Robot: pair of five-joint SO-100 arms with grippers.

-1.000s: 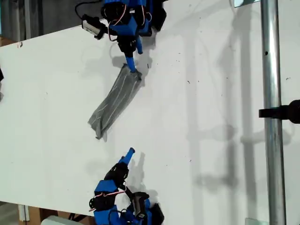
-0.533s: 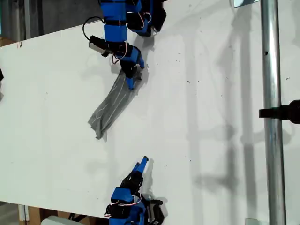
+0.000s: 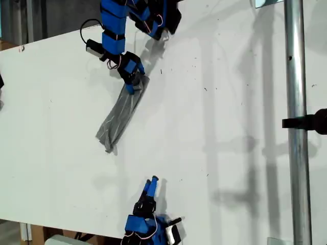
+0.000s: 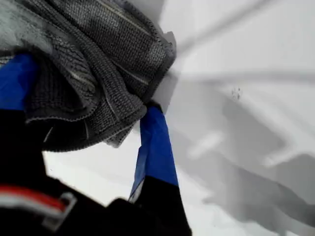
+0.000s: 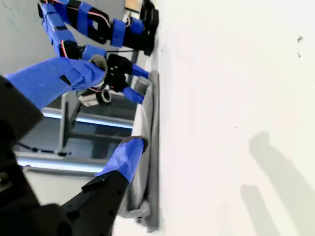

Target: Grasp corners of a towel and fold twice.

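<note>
The towel (image 3: pixel 120 115) lies on the white table (image 3: pixel 230 102) as a narrow bunched grey strip, slanting from upper middle down toward the exterior view's left. My first gripper (image 3: pixel 132 86) is shut on its upper end. In the first wrist view, striped grey cloth (image 4: pixel 108 49) is bunched between the blue fingers (image 4: pixel 155 142) of my first gripper (image 4: pixel 88 93). My second gripper (image 3: pixel 152 182) stands open and empty near the table's bottom edge in the exterior view, well apart from the towel's lower end. From my second gripper (image 5: pixel 120 105), the towel (image 5: pixel 147 162) shows edge-on across the table.
A vertical metal pole (image 3: pixel 295 122) with a black clamp (image 3: pixel 312 122) stands at the exterior view's right. The table's slanted edge runs along the exterior view's upper left. Small dark specks (image 3: pixel 205 89) dot the table's middle.
My first gripper has moved toward the exterior view's left with the towel's upper end, narrowing the strip. My second arm has drawn back toward the bottom edge and turned.
</note>
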